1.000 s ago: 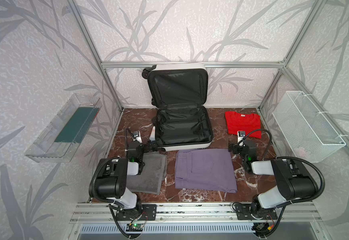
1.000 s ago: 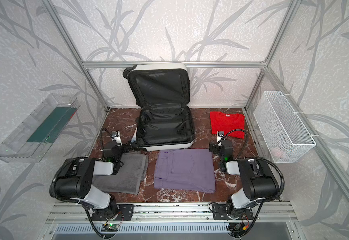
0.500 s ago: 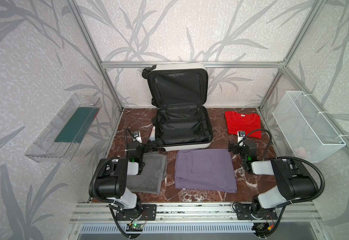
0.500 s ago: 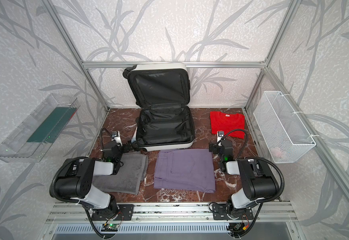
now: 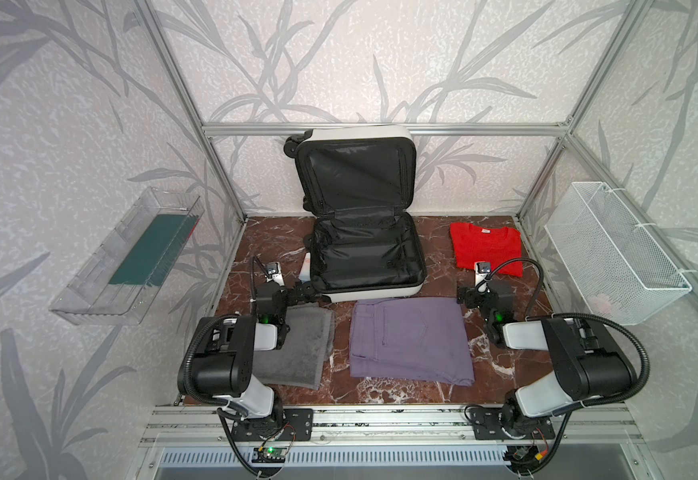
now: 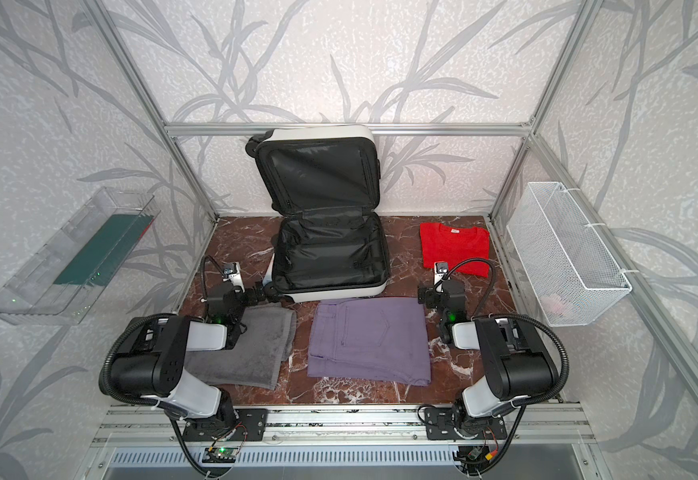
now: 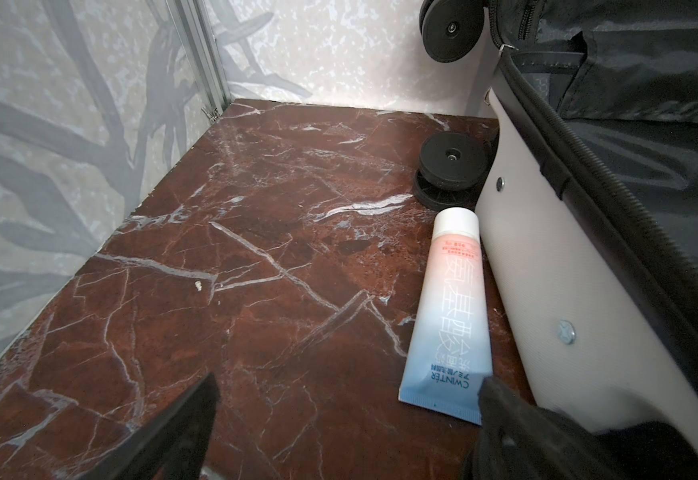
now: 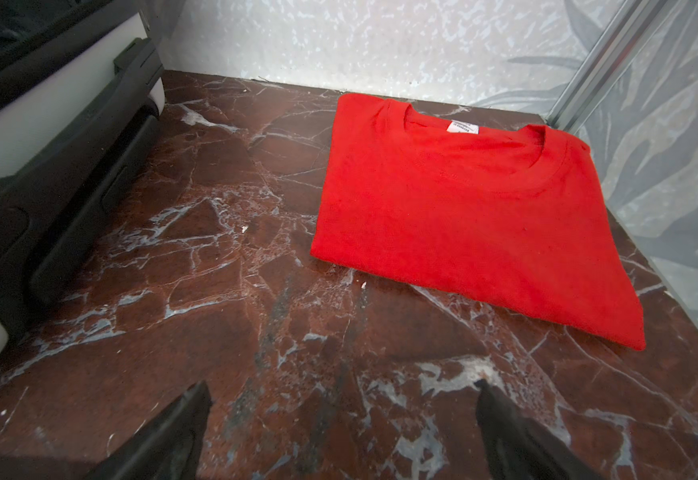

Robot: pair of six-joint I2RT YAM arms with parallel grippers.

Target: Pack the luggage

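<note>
My left fingers (image 7: 172,432) were apart by the tube (image 7: 451,307) at the luggage's (image 5: 374,293) nine o'clock. My right fingers (image 8: 164,436) were apart too, facing the red shirt (image 8: 463,216).

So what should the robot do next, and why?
Probably ease the right tool forward to the near edge of the shirt. Its jaws stand open and empty, the folded shirt lies just ahead, and the suitcase is open with nothing in it yet.
</note>
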